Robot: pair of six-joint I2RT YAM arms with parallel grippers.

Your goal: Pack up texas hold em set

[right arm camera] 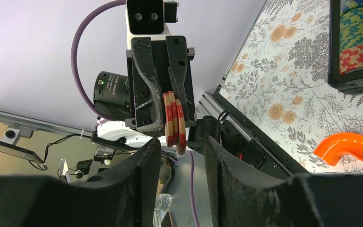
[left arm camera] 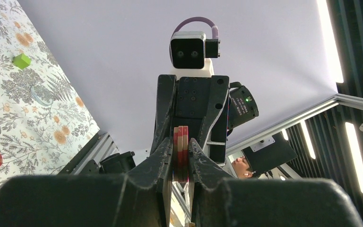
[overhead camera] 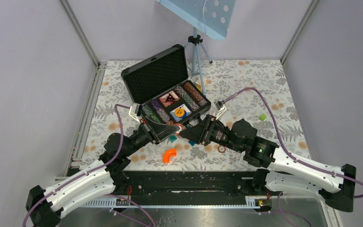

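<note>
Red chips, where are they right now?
In the right wrist view, the red chips are pinched in the left gripper, mid-air just in front of the open case, facing the open right gripper.

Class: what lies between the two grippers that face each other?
A small stack of red chips, pinched by the left gripper, with its free edge at the open right gripper. Both wrist views show it.

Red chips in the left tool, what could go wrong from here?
The red chips are pinched only by the left tool, in mid-air in front of the case; the right tool stands open at their edge. Releasing early could drop them. The stack looks staggered, so closing on it might squeeze one chip out.
</note>
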